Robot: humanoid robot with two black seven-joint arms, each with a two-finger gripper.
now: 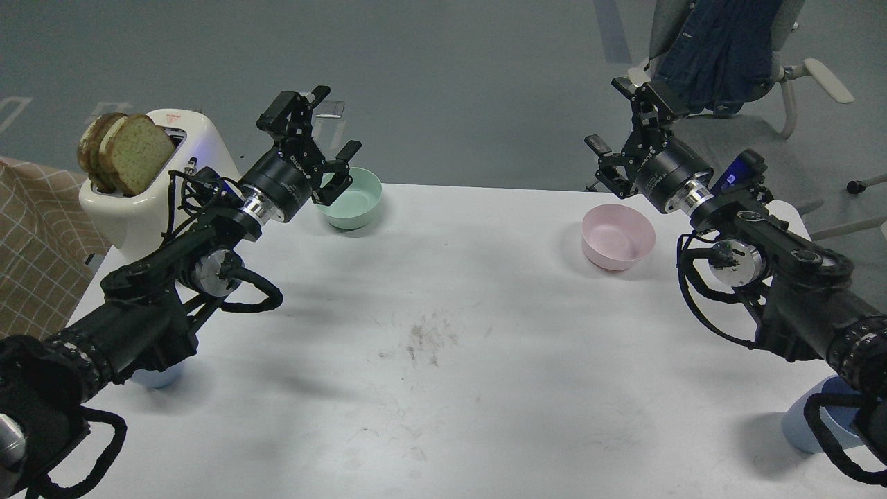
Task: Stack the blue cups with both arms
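Two blue cups stand on the white table (443, 291), both near the front corners. One blue cup (158, 378) is at the front left, mostly hidden under my left arm. The other blue cup (804, 424) is at the front right, partly covered by my right arm's cable. My left gripper (337, 119) is open and empty, raised above the mint-green bowl at the back left. My right gripper (608, 114) is open and empty, raised beyond the pink bowl at the back right. Both grippers are far from the cups.
A mint-green bowl (355, 199) and a pink bowl (618, 237) sit near the table's far edge. A white toaster (156, 197) with bread slices (121, 149) stands at the back left. A chair with a blue jacket (724, 48) is behind the table on the right.
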